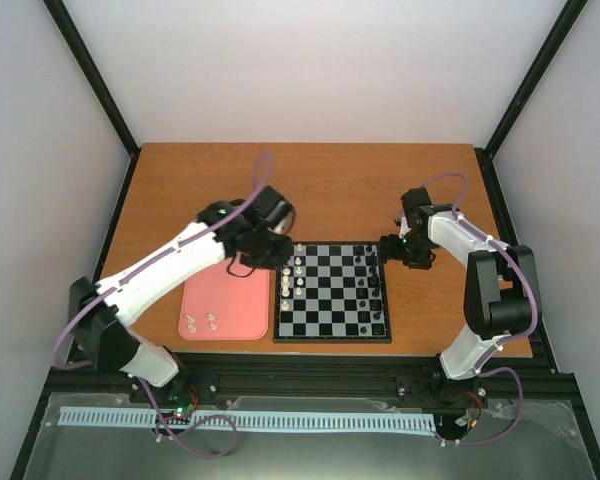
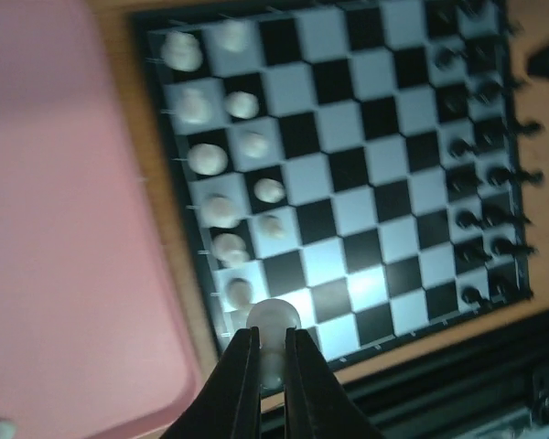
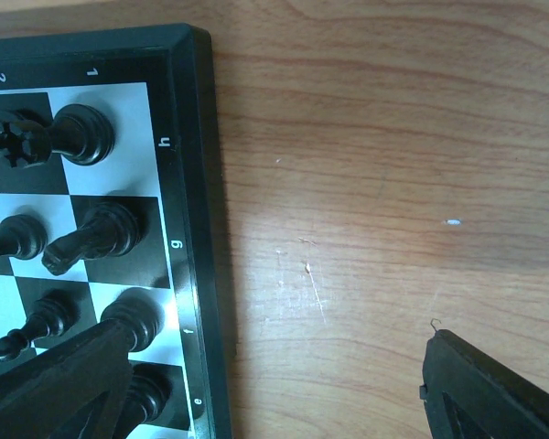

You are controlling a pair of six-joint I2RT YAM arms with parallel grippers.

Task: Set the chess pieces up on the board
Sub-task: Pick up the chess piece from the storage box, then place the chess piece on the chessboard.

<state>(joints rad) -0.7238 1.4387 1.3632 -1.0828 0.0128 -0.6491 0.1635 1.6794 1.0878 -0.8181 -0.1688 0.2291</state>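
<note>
Loose white pieces [image 1: 202,324]: a few tiny cream figures near the near left corner of the tray, too small to count for sure.
Tray [image 1: 238,308]: pink, rounded, flat on the desk, just beside the board's left edge.
Board [image 1: 332,312]: black and pale checks with a black border, lying at mid-desk between the two arms.
White pieces on the board [image 2: 207,158]: standing in the two columns along its left edge; blurred, so the kinds cannot be told.
Black pieces [image 3: 84,133]: standing in the two columns along the board's right edge, upright as far as shows.
Left gripper [image 2: 273,334]: fingers closed on one white piece, raised above the board's far left corner.
Held piece [image 2: 274,316]: its round base pokes out past the fingertips, clear of the board.
Right gripper [image 1: 398,252]: fingers spread wide and holding nothing, at the board's far right corner; one finger over the black pieces, the other over bare wood.
Desk [image 3: 375,183]: brown wood grain.
</note>
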